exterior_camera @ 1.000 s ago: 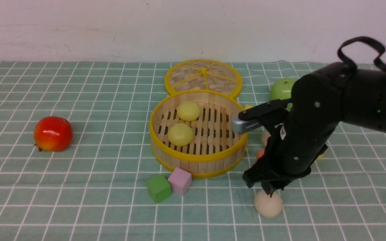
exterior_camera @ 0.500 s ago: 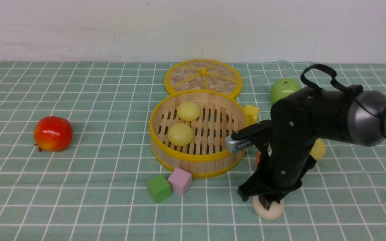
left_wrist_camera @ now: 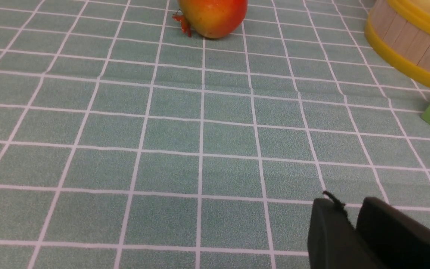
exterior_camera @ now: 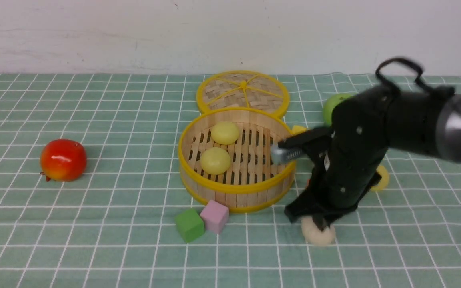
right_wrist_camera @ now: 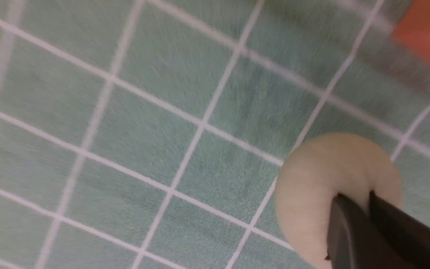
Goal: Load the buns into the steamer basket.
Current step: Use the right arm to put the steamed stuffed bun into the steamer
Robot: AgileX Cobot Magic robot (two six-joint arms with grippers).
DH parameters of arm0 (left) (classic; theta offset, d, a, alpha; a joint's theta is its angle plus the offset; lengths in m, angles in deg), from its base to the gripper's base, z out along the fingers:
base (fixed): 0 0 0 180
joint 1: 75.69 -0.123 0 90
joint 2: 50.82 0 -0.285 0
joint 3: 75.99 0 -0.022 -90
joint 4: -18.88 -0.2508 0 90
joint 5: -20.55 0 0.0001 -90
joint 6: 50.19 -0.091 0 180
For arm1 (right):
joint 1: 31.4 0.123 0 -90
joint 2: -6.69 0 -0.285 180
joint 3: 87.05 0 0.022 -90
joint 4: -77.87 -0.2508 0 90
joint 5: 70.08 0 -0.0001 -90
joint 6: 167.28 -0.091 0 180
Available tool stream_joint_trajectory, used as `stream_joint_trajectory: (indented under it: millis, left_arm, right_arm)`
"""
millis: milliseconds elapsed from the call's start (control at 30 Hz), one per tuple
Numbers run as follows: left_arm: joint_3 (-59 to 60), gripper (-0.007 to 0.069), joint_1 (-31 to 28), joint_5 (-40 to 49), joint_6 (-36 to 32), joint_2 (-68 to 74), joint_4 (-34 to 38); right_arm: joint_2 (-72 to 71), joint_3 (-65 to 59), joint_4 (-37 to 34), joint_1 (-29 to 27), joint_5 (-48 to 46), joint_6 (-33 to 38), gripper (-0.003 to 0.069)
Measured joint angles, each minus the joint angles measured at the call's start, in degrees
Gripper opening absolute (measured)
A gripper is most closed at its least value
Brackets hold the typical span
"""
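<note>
Front view: we find two yellow buns in the steamer basket; at least one more lies outside it. A cream bun sits directly under the right end effector, near the basket.

Left wrist view: the left end effector holds nothing; we cannot tell its spacing.

Right wrist view: fingers together, clamped on the cream bun's top.

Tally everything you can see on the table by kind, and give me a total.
Yellow buns: 3
Cream bun: 1
Apples: 2
Cubes: 4
Steamer basket: 1
Lid: 1
Total: 12
The right arm may hide more.
</note>
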Motion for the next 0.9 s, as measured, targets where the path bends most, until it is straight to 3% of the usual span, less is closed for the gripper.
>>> stream_joint_trajectory:
  millis: [200,467,767,900]
  left_arm:
    - [0.00,0.0113,0.00,0.00,0.00,0.00,0.00]
    - [0.00,0.0120,0.00,0.00,0.00,0.00,0.00]
    - [0.00,0.0128,0.00,0.00,0.00,0.00,0.00]
    - [0.00,0.0131,0.00,0.00,0.00,0.00,0.00]
  right_arm:
    - [-1.33,12.54,-3.78,0.00,-3.02,4.46,0.0003]
    - [11.98,30.29,-8.76,0.00,-2.26,8.08,0.0003]
    - [21.94,33.46,-7.42,0.00,-1.32,8.08,0.0004]
    - [23.54,33.51,-6.62,0.00,-1.24,5.91,0.0038]
